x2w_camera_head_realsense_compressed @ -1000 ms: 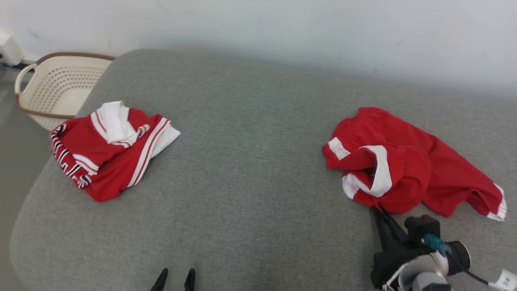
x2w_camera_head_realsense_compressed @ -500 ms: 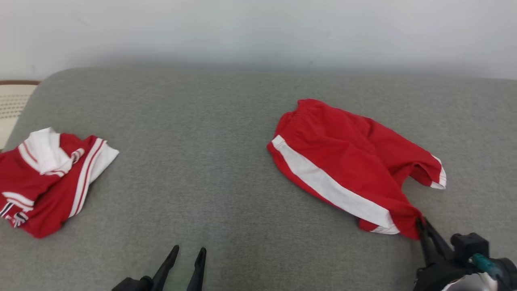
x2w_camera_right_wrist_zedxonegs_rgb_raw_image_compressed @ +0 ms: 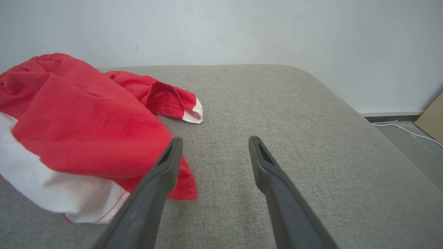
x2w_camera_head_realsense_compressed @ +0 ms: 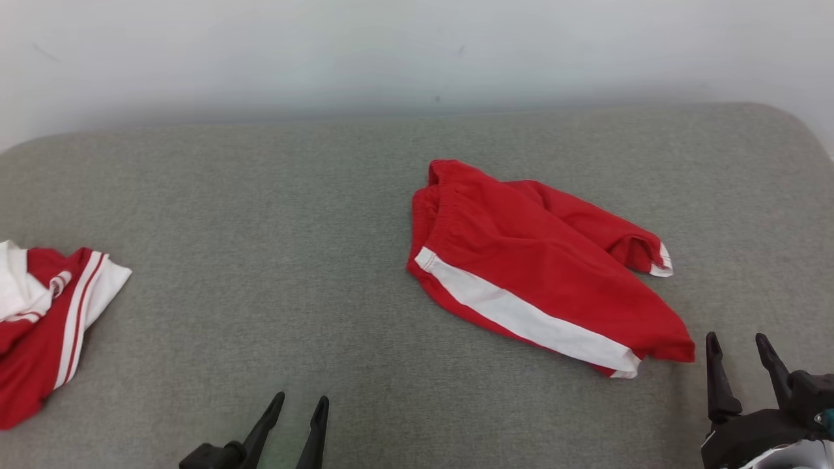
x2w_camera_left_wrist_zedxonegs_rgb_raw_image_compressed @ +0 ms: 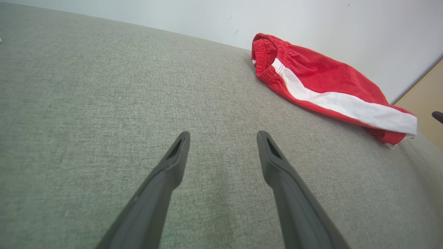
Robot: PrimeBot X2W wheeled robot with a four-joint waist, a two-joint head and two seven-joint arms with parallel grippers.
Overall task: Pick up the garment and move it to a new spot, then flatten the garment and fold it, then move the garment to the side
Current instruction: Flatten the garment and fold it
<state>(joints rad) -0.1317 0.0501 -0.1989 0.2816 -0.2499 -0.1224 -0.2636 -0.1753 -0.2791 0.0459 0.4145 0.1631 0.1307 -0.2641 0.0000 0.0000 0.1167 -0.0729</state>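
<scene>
Head view: your red cloth shorts with a white side stripe [x2w_camera_head_realsense_compressed: 541, 286] lie on the grey fabric cushion [x2w_camera_head_realsense_compressed: 293, 260], just beside your right gripper [x2w_camera_head_realsense_compressed: 737, 337], spread and empty. Left wrist: your left gripper [x2w_camera_left_wrist_zedxonegs_rgb_raw_image_compressed: 223, 135] is spread, empty too. Right wrist: one leg [x2w_camera_right_wrist_zedxonegs_rgb_raw_image_compressed: 166, 100] looks rumpled, so flattening seems next; pull it flat

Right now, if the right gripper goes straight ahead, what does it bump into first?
Probably just the gray cushion: the right gripper points past the red shorts, which lie beside one finger. Depth is unclear.
</scene>
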